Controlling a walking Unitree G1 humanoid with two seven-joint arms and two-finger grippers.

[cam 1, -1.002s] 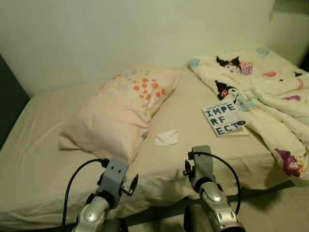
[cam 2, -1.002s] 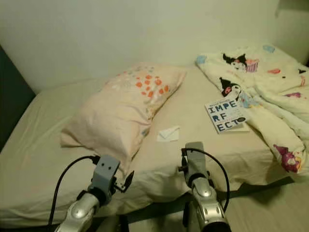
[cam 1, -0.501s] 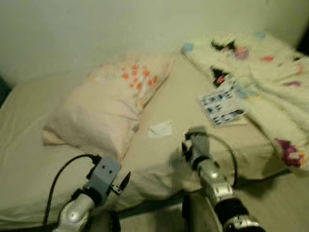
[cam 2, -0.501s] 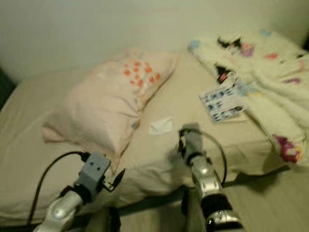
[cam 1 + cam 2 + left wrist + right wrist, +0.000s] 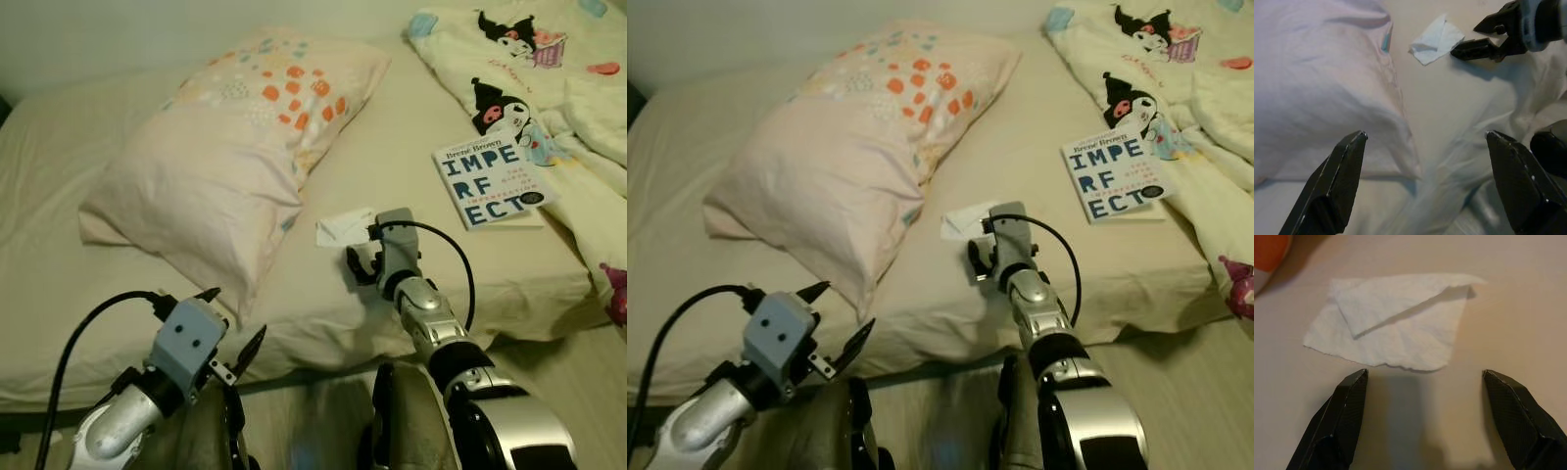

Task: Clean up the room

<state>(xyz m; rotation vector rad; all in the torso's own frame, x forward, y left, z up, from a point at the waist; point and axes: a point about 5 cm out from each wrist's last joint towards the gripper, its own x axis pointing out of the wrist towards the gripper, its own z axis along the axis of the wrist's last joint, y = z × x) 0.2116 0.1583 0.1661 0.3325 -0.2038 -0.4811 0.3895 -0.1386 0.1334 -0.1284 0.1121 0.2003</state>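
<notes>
Right wrist view: the tissue (image 5: 1393, 328) lies just ahead of the right gripper (image 5: 1425, 418), fingers wide apart, empty; left gripper (image 5: 230, 328) farther, likewise spread.

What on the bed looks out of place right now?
A crumpled white tissue lies loose on the sheet beside the pillow, just ahead of the open right gripper. A book lies askew by the rumpled blanket.
</notes>
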